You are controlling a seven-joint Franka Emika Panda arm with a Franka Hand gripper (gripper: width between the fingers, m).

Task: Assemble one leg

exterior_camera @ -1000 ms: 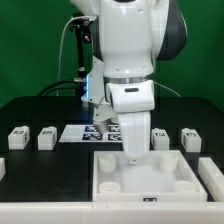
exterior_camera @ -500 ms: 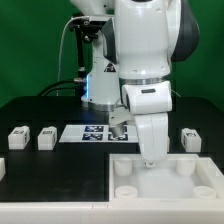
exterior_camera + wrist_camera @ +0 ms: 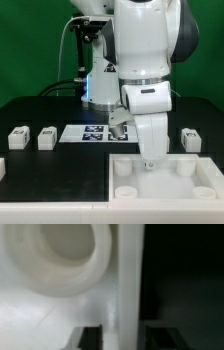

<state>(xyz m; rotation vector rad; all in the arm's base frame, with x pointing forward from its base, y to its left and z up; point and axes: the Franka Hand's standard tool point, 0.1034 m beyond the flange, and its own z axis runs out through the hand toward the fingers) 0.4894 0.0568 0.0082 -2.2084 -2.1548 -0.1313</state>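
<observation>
My gripper [image 3: 150, 162] is down at the back wall of the large white tray [image 3: 165, 200], at the front right of the exterior view. In the wrist view my two dark fingers [image 3: 90, 338] straddle the tray's thin upright wall [image 3: 124, 280] and open around it, with my gripper [image 3: 122, 330] centred on that wall. A round socket [image 3: 65, 258] lies just inside the wall. Small white legs with square markers stand on the black table: two at the exterior view's left [image 3: 17, 137] [image 3: 46, 138] and one at its right [image 3: 190, 139]. None is in my gripper.
The marker board [image 3: 93, 132] lies flat behind the tray, near the arm's base. The tray has round sockets at its corners [image 3: 124, 170] [image 3: 191, 168]. A small white piece shows at the exterior view's left edge [image 3: 2, 168].
Since one second ago my arm and the tray have shifted together toward the exterior view's right. Over the last half second only my fingers have moved, opening slightly.
</observation>
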